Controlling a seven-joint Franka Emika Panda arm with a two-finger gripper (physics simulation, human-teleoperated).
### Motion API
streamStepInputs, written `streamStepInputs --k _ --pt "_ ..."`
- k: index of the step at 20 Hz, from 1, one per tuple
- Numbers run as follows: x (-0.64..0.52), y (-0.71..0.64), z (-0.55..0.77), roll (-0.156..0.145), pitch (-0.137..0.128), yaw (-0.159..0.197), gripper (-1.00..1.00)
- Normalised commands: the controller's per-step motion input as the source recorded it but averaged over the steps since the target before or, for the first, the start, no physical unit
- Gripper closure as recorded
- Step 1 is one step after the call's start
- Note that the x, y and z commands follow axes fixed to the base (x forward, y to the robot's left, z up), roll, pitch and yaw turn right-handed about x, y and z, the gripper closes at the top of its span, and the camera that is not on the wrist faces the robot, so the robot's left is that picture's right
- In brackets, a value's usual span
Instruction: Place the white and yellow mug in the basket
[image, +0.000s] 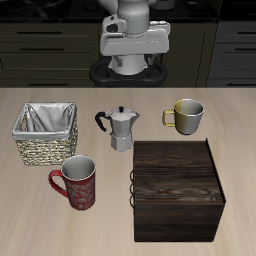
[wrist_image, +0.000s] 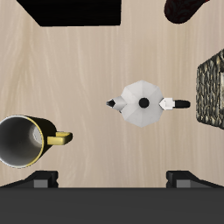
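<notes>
Two things matter to us here: the white and yellow mug (image: 186, 115) and the basket (image: 45, 134). The mug stands upright toward the back edge of the desk, just behind the dark wooden box (image: 178, 189). The basket sits near the opposite side edge of the desk, and nothing is in it that we can see. Between them stands the grey moka pot (image: 121, 128), and the red mug (image: 77, 184) is nearer the front edge, close to the basket.

Our gripper (wrist_image: 112, 179) hangs high over the back of the desk and holds nothing. Its fingers (wrist_image: 42, 179) are spread wide apart in the wrist view.

We think the first step is to reach the mug. We should go down over its rim, with one finger inside and one outside, on a side away from the yellow handle (wrist_image: 59, 137). We should pinch softly but firmly so the mug does not tip. Then we lift it high enough to pass over the moka pot on the way to the basket.
</notes>
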Motion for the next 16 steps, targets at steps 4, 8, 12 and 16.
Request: streamStepInputs --k 4,8,12,16 --pt "-0.08 0.43 -0.22 -0.007 -0.008 0.02 -1.0" --pt "-0.04 0.43 -0.07 -0.001 -0.023 -0.018 -1.0" --pt "0.0 0.53 -0.16 0.049 0.054 -0.066 -1.0" --pt "-0.1 0.47 -0.16 0.101 0.037 -0.06 -1.0"
